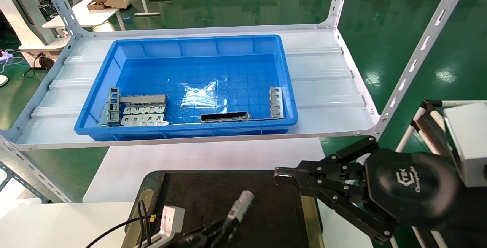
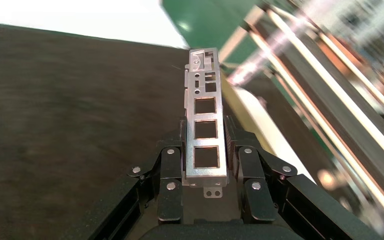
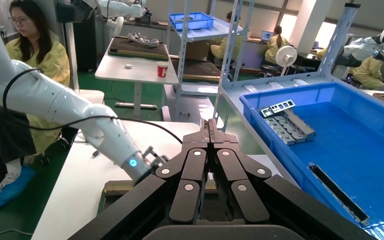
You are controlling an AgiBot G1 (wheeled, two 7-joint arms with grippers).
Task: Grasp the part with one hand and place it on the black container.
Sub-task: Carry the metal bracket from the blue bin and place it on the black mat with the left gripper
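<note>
silver-grey part (image 2: 204,130), slotted: clamped upright between the fingers of the left gripper (image 2: 206,165), its free end projecting beyond the tips. black container (image 2: 69,100): lay below and ahead of that claw. right gripper (image 3: 211,131): pressed closed, empty, idle beside the container. risk: part stood clear of the surface; early release would likely tip or bounce it off.

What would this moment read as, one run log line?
left gripper: shut on part | over black container, unreleased | right gripper: shut, empty, beside container | blue bin: parts remain
</note>
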